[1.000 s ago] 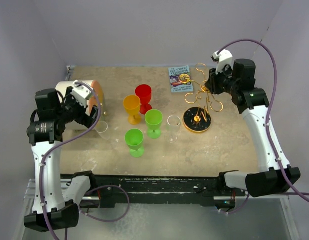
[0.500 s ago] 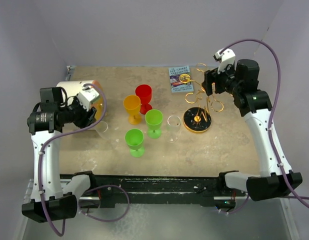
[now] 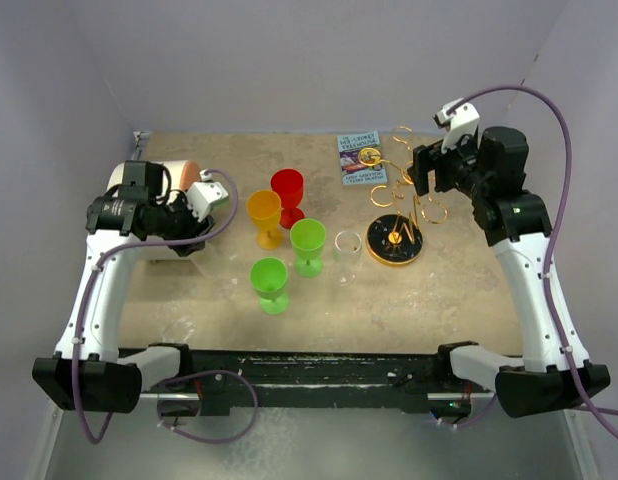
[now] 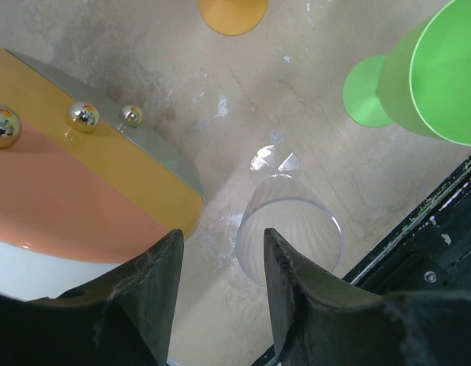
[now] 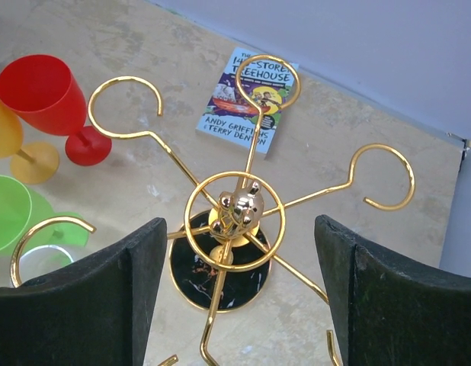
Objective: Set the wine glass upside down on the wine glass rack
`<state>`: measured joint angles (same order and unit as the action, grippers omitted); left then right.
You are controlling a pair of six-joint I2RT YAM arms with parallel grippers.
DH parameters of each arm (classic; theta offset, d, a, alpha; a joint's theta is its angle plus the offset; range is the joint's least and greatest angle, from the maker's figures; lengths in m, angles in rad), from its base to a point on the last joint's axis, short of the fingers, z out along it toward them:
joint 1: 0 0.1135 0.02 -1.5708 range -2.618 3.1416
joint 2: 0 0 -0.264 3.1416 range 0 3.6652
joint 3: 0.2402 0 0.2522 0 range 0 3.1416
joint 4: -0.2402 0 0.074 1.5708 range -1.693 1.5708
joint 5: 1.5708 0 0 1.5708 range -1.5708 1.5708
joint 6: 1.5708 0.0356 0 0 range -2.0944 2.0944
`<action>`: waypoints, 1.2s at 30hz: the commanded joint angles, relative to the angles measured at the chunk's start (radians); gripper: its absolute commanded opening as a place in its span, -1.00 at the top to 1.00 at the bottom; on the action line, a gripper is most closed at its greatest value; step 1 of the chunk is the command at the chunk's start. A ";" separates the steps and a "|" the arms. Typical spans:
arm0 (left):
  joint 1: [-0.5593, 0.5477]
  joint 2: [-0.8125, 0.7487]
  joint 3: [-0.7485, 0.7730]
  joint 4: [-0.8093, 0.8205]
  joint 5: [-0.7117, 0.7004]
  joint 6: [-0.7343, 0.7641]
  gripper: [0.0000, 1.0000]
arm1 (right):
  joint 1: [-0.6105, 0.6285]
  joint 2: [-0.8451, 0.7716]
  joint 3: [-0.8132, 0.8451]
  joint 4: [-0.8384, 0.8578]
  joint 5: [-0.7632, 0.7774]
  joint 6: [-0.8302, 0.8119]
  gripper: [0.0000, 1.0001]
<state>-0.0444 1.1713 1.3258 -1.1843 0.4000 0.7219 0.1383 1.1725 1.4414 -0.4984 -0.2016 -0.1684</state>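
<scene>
A clear wine glass (image 4: pixel 290 229) stands upright on the table below my left gripper (image 4: pixel 219 244), just beyond its right finger (image 4: pixel 296 290). That gripper's jaws stand partly apart with table and part of the glass showing between them. In the top view my left gripper (image 3: pixel 197 215) hangs beside the round box, and the glass under it is hidden. A second clear wine glass (image 3: pixel 347 254) stands left of the wine glass rack (image 3: pixel 394 240). The gold rack (image 5: pixel 235 210) has hooked arms on a black base. My right gripper (image 5: pixel 239 229) is open, with a finger on either side above the rack's top (image 3: pixel 426 170).
A red goblet (image 3: pixel 287 190), an orange goblet (image 3: pixel 264 215) and two green goblets (image 3: pixel 308 243) (image 3: pixel 270 282) stand mid-table. A round orange and white box (image 4: pixel 83 191) sits at the left. A book (image 3: pixel 361 157) lies at the back. The table's near edge (image 4: pixel 441 229) is close to the left glass.
My left arm has moved down over the clear glass, and its jaws have narrowed. My right gripper has opened wide and risen a little above the rack.
</scene>
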 commanded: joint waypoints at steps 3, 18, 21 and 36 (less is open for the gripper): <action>-0.009 0.017 0.015 -0.009 -0.012 0.004 0.11 | -0.007 -0.031 -0.033 0.057 -0.006 -0.015 -0.62; -0.025 0.055 -0.018 -0.014 -0.016 0.008 0.42 | -0.032 -0.059 -0.055 0.066 -0.021 -0.013 -0.63; -0.028 0.062 -0.026 -0.010 -0.026 0.011 0.53 | -0.040 -0.061 -0.058 0.067 -0.027 -0.011 -0.64; -0.031 0.021 0.181 -0.193 0.029 0.048 1.00 | -0.059 -0.076 -0.024 0.048 -0.024 -0.012 -0.65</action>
<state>-0.0689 1.2339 1.3907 -1.2785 0.3664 0.7292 0.0872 1.1297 1.3853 -0.4728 -0.2203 -0.1680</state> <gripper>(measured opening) 0.010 0.821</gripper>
